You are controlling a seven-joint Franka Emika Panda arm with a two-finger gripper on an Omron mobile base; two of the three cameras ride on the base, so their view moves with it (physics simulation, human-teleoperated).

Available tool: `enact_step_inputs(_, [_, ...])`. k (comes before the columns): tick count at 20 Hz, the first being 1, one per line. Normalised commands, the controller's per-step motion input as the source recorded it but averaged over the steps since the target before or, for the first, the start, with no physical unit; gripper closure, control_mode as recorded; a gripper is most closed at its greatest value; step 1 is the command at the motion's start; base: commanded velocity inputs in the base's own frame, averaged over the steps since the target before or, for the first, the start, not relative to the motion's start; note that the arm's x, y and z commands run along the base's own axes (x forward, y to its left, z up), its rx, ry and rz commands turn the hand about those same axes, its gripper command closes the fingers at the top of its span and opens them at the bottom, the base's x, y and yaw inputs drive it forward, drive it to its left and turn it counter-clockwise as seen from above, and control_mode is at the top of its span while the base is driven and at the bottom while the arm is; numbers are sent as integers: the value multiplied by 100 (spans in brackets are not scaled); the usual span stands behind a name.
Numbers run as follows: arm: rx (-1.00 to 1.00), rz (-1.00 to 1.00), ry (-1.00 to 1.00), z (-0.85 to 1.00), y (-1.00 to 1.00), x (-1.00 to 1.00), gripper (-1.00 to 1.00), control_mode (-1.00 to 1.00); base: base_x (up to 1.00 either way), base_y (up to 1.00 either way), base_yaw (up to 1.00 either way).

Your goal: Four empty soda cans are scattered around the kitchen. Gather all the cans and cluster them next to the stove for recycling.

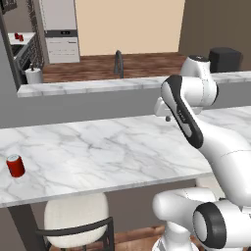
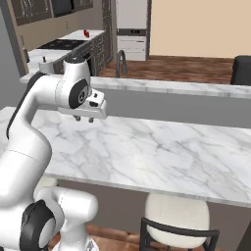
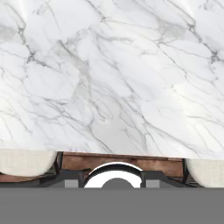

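A simulated kitchen with beige walls and a wood plank floor (image 1: 147, 62). Across the middle of both base views stretches a broad white-grey marble counter (image 1: 108, 152), and behind it runs a higher, narrower marble ledge (image 1: 98, 86) on a grey wall. A dark curved faucet (image 1: 118, 63) rises just beyond that ledge, at upper centre of the frame.

The white robot arm (image 1: 196, 112) fills the right side of the left base view and the left side of the right base view, folded so that its hand hangs above the marble counter. The gripper (image 2: 84, 118) points down over the stone with nothing between its fingers; the jaws are open, with a clear gap between them. The hand view looks straight down on bare veined marble, with the counter's near edge and the plank floor along the bottom.

In the upper left of the right base view sits the stove (image 2: 61, 45), its black top between pale counters. A cream round stool (image 1: 76, 220) with a dark backrest stands under the counter at lower left.

One red soda can (image 1: 15, 165) stands upright at the far left of the big counter, well apart from the gripper. Two more small red cans (image 1: 18, 37) sit together on a distant counter in the upper left corner, beside the stove.
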Motion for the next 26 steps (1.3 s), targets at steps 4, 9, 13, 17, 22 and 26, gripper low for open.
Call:
enact_step_inputs(4, [0,0,0,0,0,-1,-100,100,-3,0,0])
enact_step_inputs(9, [0,0,0,0,0,0,-100,100,-22,0,0])
enact_step_inputs(13, [0,0,0,0,0,0,-100,100,-39,0,0])
enact_step_inputs(17, [0,0,0,0,0,0,-100,100,-44,0,1])
enact_step_inputs(22, [0,0,0,0,0,0,-100,100,-45,0,2])
enact_step_inputs(26, [0,0,0,0,0,0,-100,100,-31,0,1])
